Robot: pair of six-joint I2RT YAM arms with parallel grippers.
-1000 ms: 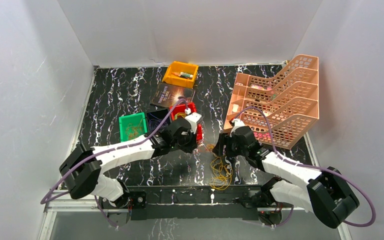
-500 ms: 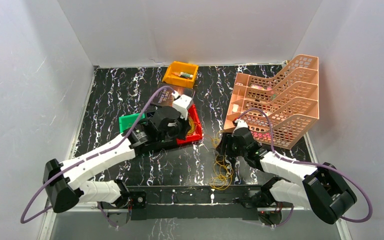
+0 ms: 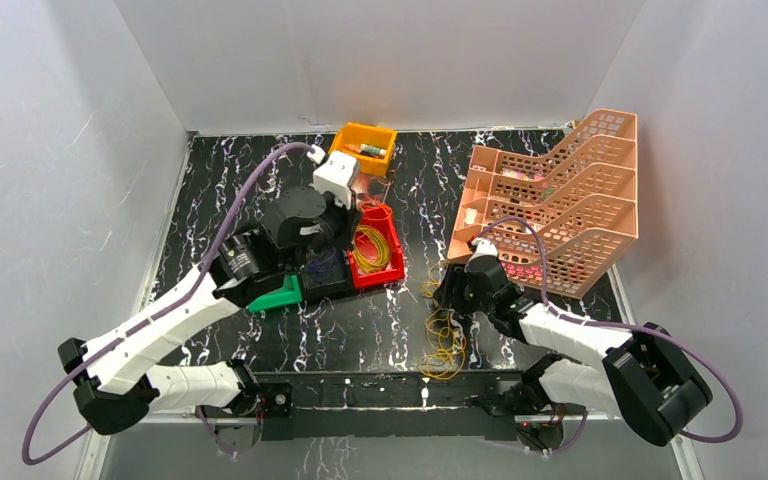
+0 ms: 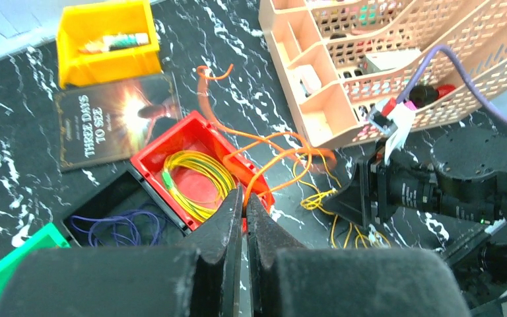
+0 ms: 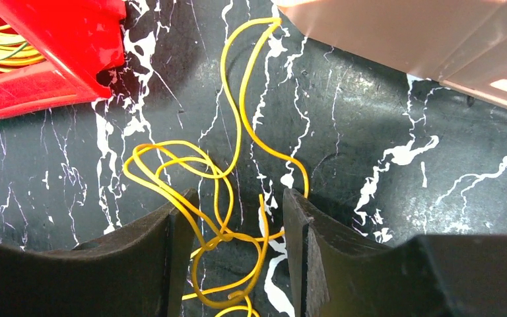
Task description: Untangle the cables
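Change: left gripper (image 4: 243, 198) swung up over red bin (image 4: 191, 135), pinching orange cable (image 4: 307, 153); right gripper (image 5: 239, 198) narrowed, half-open astride yellow cable (image 5: 224, 236), bin's corner close.

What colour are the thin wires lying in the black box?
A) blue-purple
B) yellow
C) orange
A: the left wrist view shows blue-purple wires lying in the black box, while the yellow wires sit coiled in the red box right beside it.
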